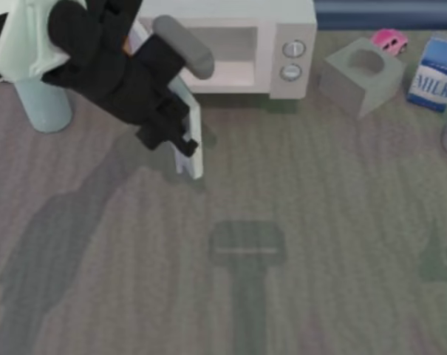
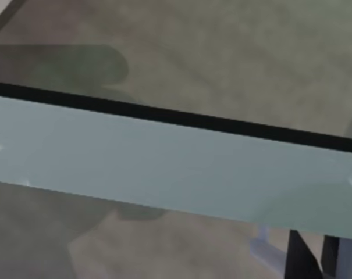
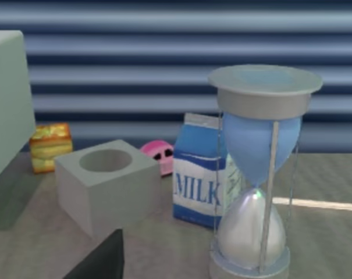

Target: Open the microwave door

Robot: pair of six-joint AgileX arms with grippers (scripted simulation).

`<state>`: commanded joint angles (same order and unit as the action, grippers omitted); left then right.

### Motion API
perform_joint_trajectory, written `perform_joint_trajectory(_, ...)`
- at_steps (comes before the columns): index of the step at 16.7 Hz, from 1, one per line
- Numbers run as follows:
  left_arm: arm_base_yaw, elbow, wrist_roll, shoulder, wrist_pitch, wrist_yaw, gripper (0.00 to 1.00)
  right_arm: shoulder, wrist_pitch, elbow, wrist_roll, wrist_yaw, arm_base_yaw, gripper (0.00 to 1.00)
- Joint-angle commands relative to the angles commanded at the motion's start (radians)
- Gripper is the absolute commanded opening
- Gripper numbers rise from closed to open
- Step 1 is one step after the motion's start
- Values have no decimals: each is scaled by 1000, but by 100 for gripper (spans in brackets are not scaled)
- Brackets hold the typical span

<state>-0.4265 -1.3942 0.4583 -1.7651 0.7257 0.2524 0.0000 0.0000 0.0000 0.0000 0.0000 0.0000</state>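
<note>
Microwave (image 1: 271, 44) at table's back edge, left of centre. Door (image 1: 192, 133) swung well out toward the front, cavity exposed, so mostly done. Left gripper (image 1: 180, 140) sits at the door's free edge, looks clamped on it. Right arm out of frame. Grey cube (image 1: 360, 74), pink car (image 1: 389, 40), milk (image 1: 436, 72) to the right, clear of the swing.

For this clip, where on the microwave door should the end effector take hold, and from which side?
Probably the free outer edge of the microwave door, farthest from the hinge at the microwave's left. The door already stands swung out toward the table's front, a thin panel seen edge-on, so pinching across its thickness from the left, where the left end effector is, suits it.
</note>
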Motion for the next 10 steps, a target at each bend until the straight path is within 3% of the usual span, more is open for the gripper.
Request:
perform_joint_trajectory(3,28,12,67,10,17,32,0,0,0,0,0,0,0,100)
perform_joint_trajectory(10,31,13,74,10,20,36,0,0,0,0,0,0,0,100)
